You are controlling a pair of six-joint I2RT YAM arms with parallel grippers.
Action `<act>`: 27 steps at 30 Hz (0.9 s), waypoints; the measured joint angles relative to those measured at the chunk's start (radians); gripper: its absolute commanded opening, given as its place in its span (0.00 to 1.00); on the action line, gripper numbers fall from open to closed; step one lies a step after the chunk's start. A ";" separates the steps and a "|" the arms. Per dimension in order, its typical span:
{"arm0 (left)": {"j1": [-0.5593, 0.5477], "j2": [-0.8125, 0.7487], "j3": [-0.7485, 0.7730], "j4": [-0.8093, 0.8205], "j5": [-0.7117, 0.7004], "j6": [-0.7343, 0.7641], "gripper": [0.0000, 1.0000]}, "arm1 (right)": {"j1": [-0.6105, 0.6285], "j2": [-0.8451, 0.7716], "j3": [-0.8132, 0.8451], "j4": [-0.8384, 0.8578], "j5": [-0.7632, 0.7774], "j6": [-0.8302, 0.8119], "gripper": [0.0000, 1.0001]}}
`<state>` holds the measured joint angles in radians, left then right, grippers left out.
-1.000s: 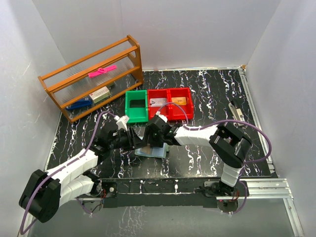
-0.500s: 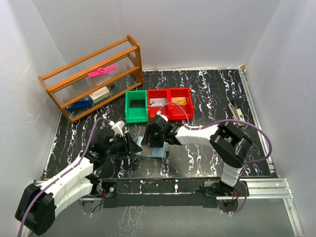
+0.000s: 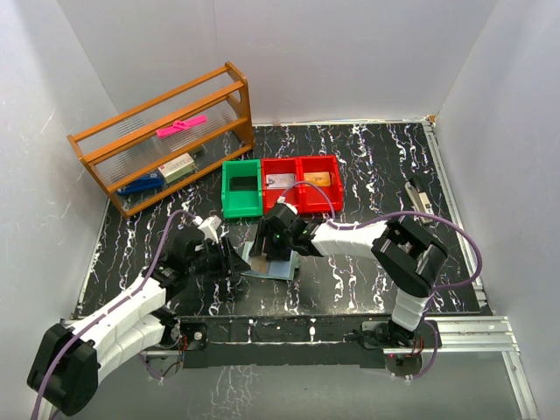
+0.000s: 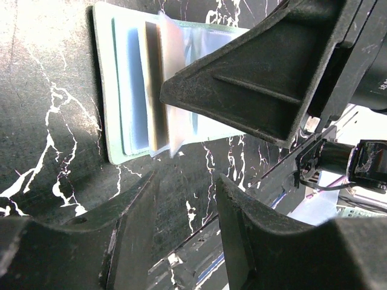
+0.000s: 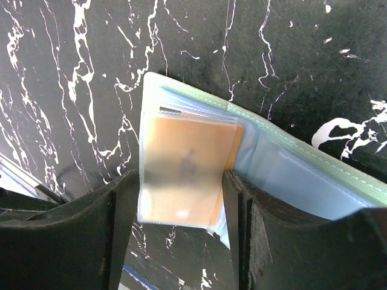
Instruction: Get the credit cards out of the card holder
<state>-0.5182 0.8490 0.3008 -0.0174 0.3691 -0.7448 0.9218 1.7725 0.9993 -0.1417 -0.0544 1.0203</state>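
Observation:
The card holder [image 3: 278,268] lies open on the black marbled table, pale blue inside with green edging; it also shows in the left wrist view [image 4: 130,90] and the right wrist view [image 5: 290,175]. A tan credit card [image 5: 184,169] in a clear sleeve stands up from it. My right gripper [image 5: 181,181] straddles this sleeve, fingers touching both side edges; it sits over the holder [image 3: 269,248]. The sleeve shows edge-on in the left wrist view [image 4: 169,78]. My left gripper [image 4: 184,181] is open and empty, just left of the holder [image 3: 232,260].
A green bin [image 3: 242,188] and two red bins [image 3: 302,184] holding cards stand just behind the holder. A wooden rack [image 3: 162,140] is at the back left. A small object [image 3: 418,194] lies at the right. The table's front edge is close below the holder.
My left gripper has drawn back leftward from the holder and let go. My right gripper has stayed over the holder.

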 measured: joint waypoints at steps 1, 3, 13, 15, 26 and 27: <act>0.000 0.004 0.002 0.000 -0.001 0.002 0.41 | 0.000 0.000 0.000 0.000 -0.001 -0.002 0.58; 0.000 0.007 0.005 -0.004 -0.006 0.004 0.41 | 0.000 0.000 0.000 0.001 -0.002 -0.005 0.59; 0.000 0.024 0.019 -0.024 -0.026 0.005 0.41 | 0.001 0.001 0.006 -0.005 -0.003 -0.020 0.63; 0.000 0.024 0.019 -0.026 -0.029 0.004 0.41 | 0.001 0.001 0.007 -0.004 -0.005 -0.022 0.60; 0.000 0.030 0.031 -0.040 -0.053 0.001 0.40 | 0.002 0.004 0.019 -0.042 0.015 -0.025 0.62; 0.000 0.029 0.036 -0.045 -0.061 0.001 0.40 | 0.004 0.005 0.028 -0.051 0.019 -0.026 0.63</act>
<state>-0.5182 0.8783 0.3367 -0.0624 0.3084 -0.7437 0.9257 1.7775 1.0271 -0.1925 -0.0357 0.9947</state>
